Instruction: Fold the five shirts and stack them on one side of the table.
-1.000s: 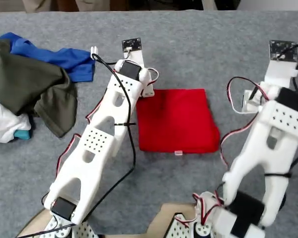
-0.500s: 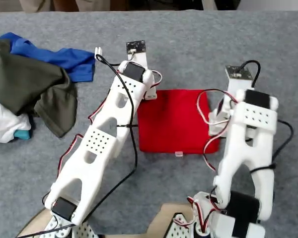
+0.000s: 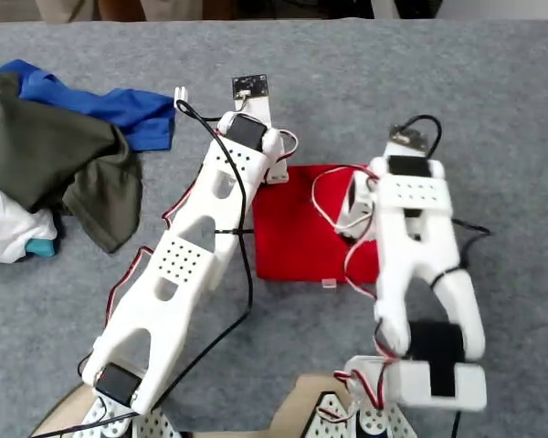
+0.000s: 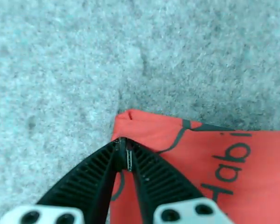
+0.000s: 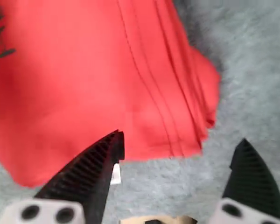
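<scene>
L jaws: left gripper (image 4: 125, 147) is clenched, black ribbed fingertips (image 4: 107, 161) meeting on the corner of the red folded cloth shirt (image 4: 186, 172); can't tell if any fabric is actually pinched btwn them. R jaws: right gripper (image 5: 181, 139) is released, fingers spread wide, one tip over the red cloth, the other over the table past the shirt's layered edge.

Grey felt-covered table (image 3: 493, 109) runs under everything. White left arm (image 3: 192, 255) stretches diagonally from the near edge up to the shirt's far corner on its own side. White right arm (image 3: 420, 246) is bent over the opposite side of the shirt, covering that edge in the high view.

The red shirt lies flat as a rough rectangle at table centre, btwn the two arms, black print showing near the L gripper in the left wrist view.

Unfolded pile sits at the far corner on the L arm's side, well apart from the red shirt: crumpled olive-green shirt (image 3: 46, 155) on top, blue shirt (image 3: 119, 109) behind it nearest the L arm's wrist, white shirt (image 3: 5, 233) at the table edge under the olive one, a teal scrap of cloth (image 3: 41, 246) touching the white.

Small white label tag (image 3: 329, 282) pokes out of the red shirt's near edge.
</scene>
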Robot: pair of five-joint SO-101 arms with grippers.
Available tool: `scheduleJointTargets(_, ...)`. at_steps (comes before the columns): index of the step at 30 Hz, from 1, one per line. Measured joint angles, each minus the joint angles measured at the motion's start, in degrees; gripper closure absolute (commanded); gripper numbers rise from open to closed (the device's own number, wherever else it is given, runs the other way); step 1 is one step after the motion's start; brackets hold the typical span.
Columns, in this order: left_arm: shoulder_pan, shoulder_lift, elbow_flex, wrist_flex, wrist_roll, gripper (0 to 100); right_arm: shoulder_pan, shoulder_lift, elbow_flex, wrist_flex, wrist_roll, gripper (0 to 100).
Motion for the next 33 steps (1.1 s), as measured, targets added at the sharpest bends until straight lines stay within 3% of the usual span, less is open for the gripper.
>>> scheduleJointTargets(8,0.0,0.0,0.0,0.0,0.0,98,-0.1,11.9,0.0,-7.6,-1.4,64.3)
scheduleJointTargets(17,0.0,0.0,0.0,0.0,0.0,98,1.6,15.6,-1.6,-9.5,-1.4,96.8)
scheduleJointTargets(29,0.1,0.0,0.0,0.0,0.0,98,6.6,17.2,-3.4,-9.2,0.8,99.5)
scheduleJointTargets(33,0.1,0.0,0.0,0.0,0.2,87,6.8,15.9,-3.5,-7.7,0.8,99.5)
